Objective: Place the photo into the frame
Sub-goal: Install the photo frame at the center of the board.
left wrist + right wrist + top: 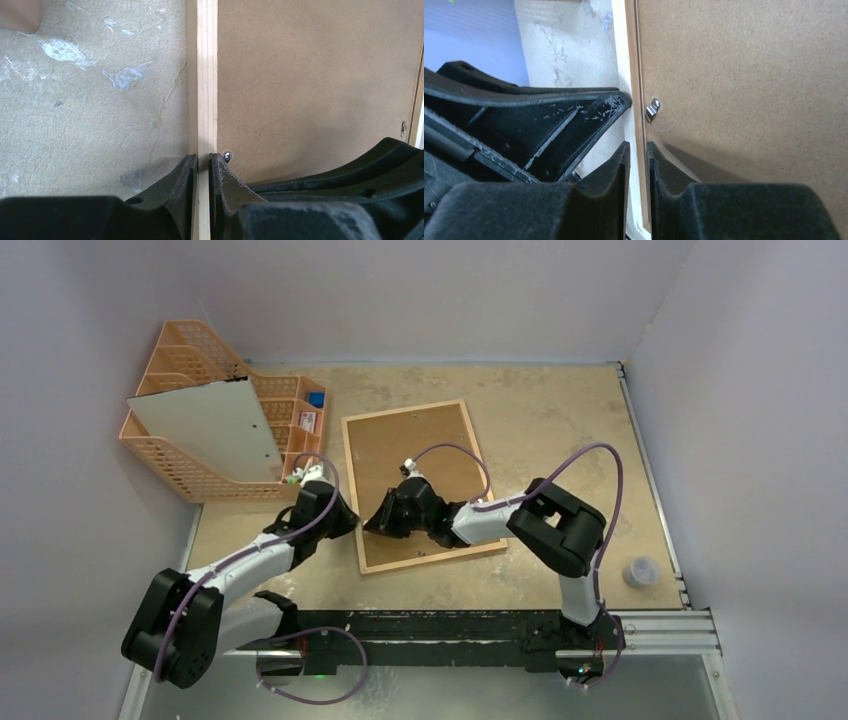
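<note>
Frame (205,75) lies back-up at the middle of the table (560,410). Only the left gripper (203,162) is closed on its wooden edge toward the table's left side. You can expect it stiff, light, maybe fragile; lift by this edge evenly.

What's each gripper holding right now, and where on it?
The left gripper holds the frame by its left wooden side rail, near the close end, from outside; the right gripper holds nothing, reaching over the backing.
</note>
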Action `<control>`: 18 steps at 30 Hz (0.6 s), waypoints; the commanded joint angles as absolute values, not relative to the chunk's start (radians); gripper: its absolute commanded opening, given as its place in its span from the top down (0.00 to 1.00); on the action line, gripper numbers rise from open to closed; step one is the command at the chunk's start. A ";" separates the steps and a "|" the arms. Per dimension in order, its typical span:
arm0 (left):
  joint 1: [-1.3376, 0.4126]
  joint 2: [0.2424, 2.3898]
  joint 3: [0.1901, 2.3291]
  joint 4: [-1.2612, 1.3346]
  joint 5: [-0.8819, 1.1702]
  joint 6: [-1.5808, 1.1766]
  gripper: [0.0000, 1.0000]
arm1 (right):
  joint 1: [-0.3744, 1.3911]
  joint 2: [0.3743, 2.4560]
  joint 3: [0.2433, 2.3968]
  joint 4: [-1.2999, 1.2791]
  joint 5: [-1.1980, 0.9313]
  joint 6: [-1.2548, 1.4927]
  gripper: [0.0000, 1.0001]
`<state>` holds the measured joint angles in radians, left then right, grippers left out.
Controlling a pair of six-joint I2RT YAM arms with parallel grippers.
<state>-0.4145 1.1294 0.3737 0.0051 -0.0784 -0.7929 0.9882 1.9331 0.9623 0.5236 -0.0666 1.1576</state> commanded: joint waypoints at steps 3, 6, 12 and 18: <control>-0.413 1.103 0.342 0.051 -0.043 -0.780 1.00 | 0.989 1.943 1.037 0.424 0.025 1.219 0.79; -0.413 1.098 0.339 0.036 -0.047 -0.780 1.00 | 0.989 1.969 1.063 0.396 0.033 1.229 0.79; -0.413 1.098 0.332 0.034 -0.030 -0.779 1.00 | 0.989 2.018 1.091 0.400 0.003 1.235 0.80; -0.413 1.101 0.317 0.046 -0.012 -0.792 1.00 | 0.989 2.038 1.098 0.375 -0.007 1.253 0.81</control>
<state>-0.4126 1.1030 0.3435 0.0345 -0.0731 -0.7921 0.9871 2.0071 1.0740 0.4240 -0.0196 1.2350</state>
